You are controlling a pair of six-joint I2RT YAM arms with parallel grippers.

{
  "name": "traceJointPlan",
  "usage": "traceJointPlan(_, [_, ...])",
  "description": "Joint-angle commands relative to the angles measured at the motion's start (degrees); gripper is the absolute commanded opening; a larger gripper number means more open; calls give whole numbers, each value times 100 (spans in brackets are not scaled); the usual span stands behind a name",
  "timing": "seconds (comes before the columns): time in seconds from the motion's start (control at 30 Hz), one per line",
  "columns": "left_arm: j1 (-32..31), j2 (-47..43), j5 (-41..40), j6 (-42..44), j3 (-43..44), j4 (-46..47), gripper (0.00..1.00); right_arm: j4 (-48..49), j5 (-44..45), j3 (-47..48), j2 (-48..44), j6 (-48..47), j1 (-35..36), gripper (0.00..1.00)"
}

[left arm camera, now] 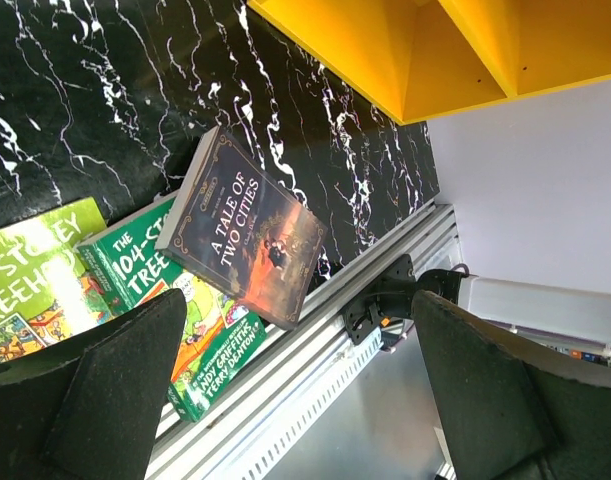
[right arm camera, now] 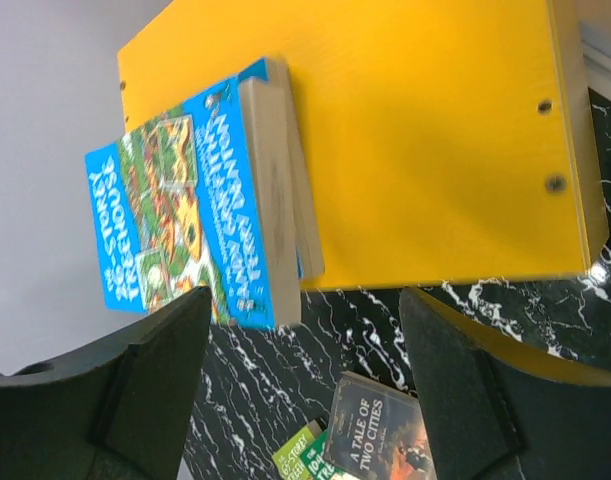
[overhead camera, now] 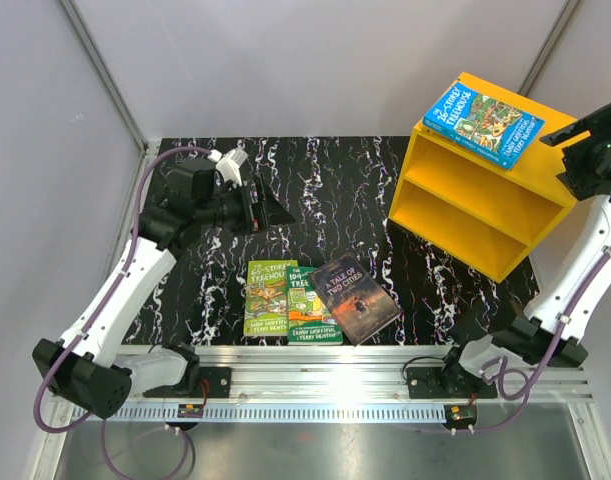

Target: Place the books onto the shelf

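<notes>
- Shelf [overhead camera: 485,225] sits at the far right of the table [overhead camera: 335,190], turned at an angle, with its open front facing near-left. Its right end is close to the table's right edge.
- Two blue books [right arm camera: 185,200] are stacked flat on the shelf's top panel, at its left end, and overhang the top's edge.
- Three books lie flat by the near edge, just short of the aluminium rail [overhead camera: 315,365]: light green book [overhead camera: 268,297], dark green book [overhead camera: 310,305] and brown book [overhead camera: 357,298]. Each overlaps the next, and the brown one is skewed with a corner riding on the dark green.
- Left gripper [left arm camera: 297,330] has its jaws wide apart and holds nothing. It hangs over bare table at left-centre, beyond the book row, with open marble between it and the shelf.
- Right gripper [right arm camera: 305,300] has its jaws apart and is empty. It is raised above the shelf's right end, well apart from the blue stack.
- The side wall [overhead camera: 55,150] runs close along the table's left edge.
</notes>
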Motion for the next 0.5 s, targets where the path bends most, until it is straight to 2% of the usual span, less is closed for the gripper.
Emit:
traceJointPlan(0.0, [9,-169,178,-80,-11,103,99,-112,349,-123,-696,-30,137,83])
traceJointPlan(0.27, [-96,-108,-227,-106,-169,-223,96,-68,323,-1554,-2285,-47,655,83])
traceJointPlan(0.37, [-324,-29,-253,-167,-415,-196,95,99,42,-2144,-3032,164,779,83])
traceJointPlan(0.47, [-491,-11,-384,-290,-784,-91,95,441,-774,-2995,-3788,384,823,81])
